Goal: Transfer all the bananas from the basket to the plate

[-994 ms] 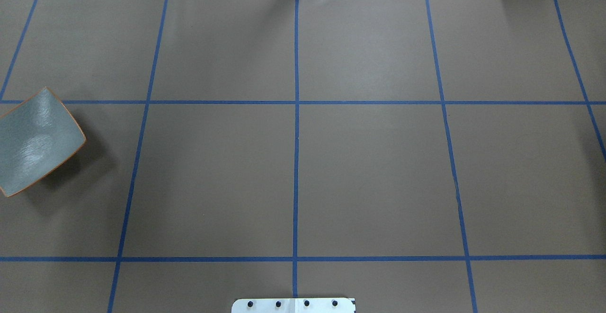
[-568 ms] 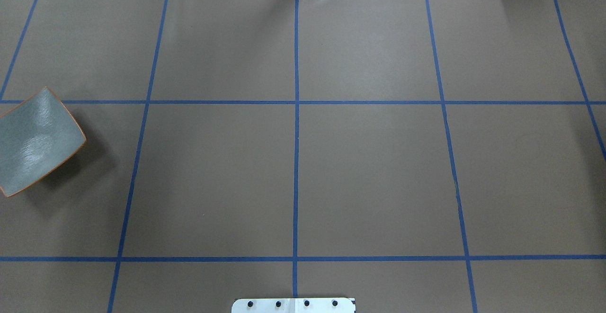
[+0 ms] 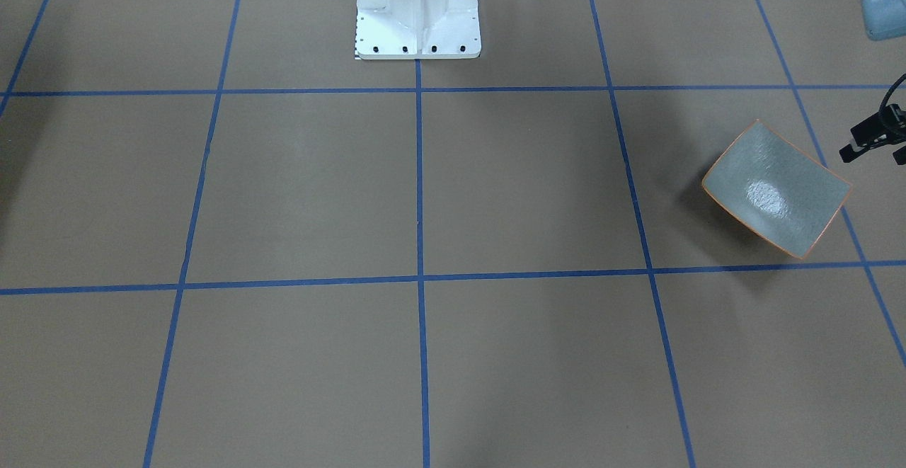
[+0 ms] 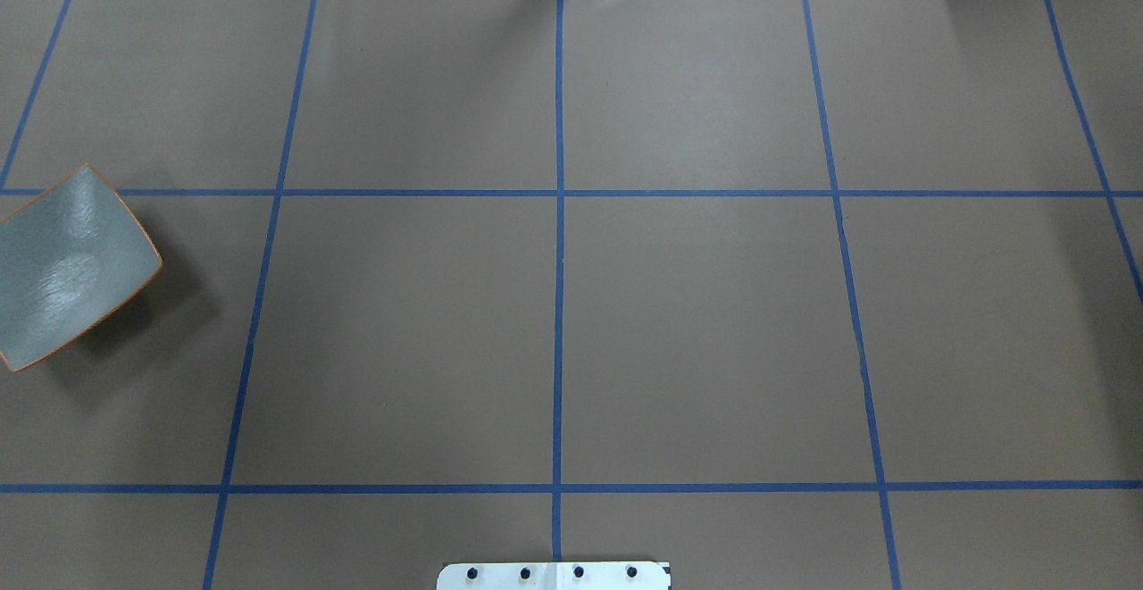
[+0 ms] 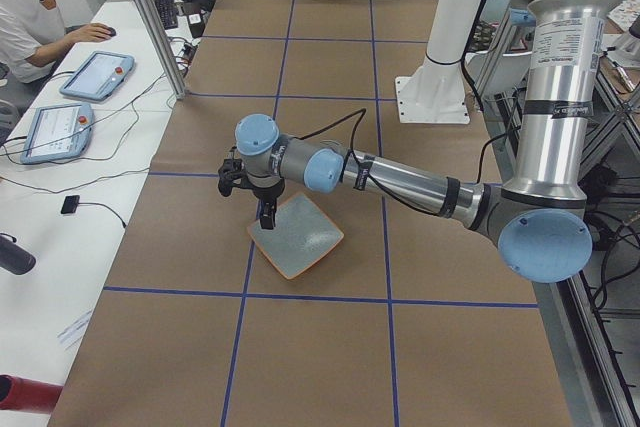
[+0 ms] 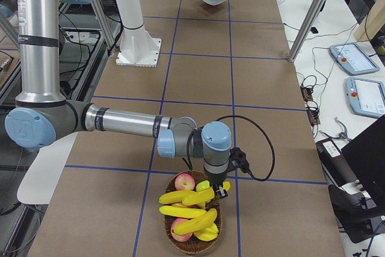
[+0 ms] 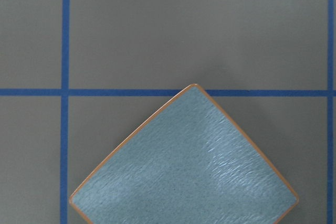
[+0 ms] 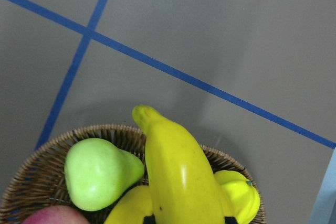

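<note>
Wicker basket [image 8: 100,128]: round and woven, at the table's end on the robot's right, seen only in the two side views and the right wrist view. It holds the bananas [image 6: 195,224], which are bright yellow, glossy and piled across one another, together with a green pear [image 8: 100,174] and red apples [image 6: 184,182].

Top banana [image 8: 181,177]: lies over the pile, its tip reaching past the basket's rim.

Right gripper [image 6: 220,189]: pointed down into the basket. The dark fingertips [image 8: 149,219] show at the bottom edge of the wrist view, one pressed against each side of the top banana, so the claw is clamped on it.

Plate [image 4: 76,264]: square with an upward curve, a grey-green speckled face and an orange-brown rim. It rests on the table at the robot's far left, one corner just touching a tape line, well apart from the basket.

Left gripper [image 5: 265,209]: hangs well above the plate's edge. Only a dark part of it shows at the margin of the front-facing view, but the claw is open.

Table [image 4: 696,322]: covered in brown paper and marked with a blue tape grid.

Robot base [image 3: 417,11]: a white pedestal bolted at the table's edge.

Person [image 5: 30,7]: seated at a side bench with tablets [image 5: 95,75].
</note>
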Motion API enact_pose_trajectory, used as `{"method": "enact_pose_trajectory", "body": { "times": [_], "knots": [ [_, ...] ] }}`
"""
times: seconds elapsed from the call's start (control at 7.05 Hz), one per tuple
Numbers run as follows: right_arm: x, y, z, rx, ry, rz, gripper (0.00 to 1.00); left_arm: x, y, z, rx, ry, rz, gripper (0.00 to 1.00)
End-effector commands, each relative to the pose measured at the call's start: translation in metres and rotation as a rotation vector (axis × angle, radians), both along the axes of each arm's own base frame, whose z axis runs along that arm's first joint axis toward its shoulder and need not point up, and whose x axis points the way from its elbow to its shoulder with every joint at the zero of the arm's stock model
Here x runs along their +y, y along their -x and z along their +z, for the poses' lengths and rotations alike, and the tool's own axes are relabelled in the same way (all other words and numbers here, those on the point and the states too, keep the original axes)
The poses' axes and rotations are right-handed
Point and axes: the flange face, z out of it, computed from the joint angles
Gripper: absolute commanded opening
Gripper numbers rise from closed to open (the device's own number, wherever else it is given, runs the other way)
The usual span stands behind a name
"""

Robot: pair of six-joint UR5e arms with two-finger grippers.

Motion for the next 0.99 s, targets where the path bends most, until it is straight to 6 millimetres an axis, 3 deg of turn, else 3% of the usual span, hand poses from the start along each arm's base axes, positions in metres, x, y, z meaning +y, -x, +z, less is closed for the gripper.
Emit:
{"method": "enact_pose_trajectory", "body": {
  "times": [0.0, 0.14, 0.43, 0.57, 0.71, 0.85],
  "knots": [
    [-0.015, 0.017, -0.048, -0.155, 0.069, 0.109, 0.0, -0.02, -0.036, -0.044, 0.021, -0.083, 0.057, 0.99],
    [-0.027, 0.049, -0.076, -0.201, 0.088, 0.116, 0.0, -0.032, -0.054, -0.072, 0.037, -0.11, 0.064, 1.0],
    [-0.074, 0.111, -0.137, -0.233, 0.12, 0.151, 0.0, -0.035, -0.119, -0.133, 0.128, -0.089, 0.017, 1.0],
    [-0.082, 0.153, -0.176, -0.261, 0.149, 0.169, 0.0, -0.03, -0.16, -0.17, 0.194, -0.089, 0.004, 1.0],
    [-0.071, 0.209, -0.221, -0.29, 0.193, 0.18, 0.0, -0.024, -0.203, -0.211, 0.249, -0.092, 0.027, 1.0],
    [-0.074, 0.27, -0.286, -0.341, 0.25, 0.223, 0.0, -0.021, -0.227, -0.244, 0.268, -0.121, 0.033, 0.99]
  ]
}}
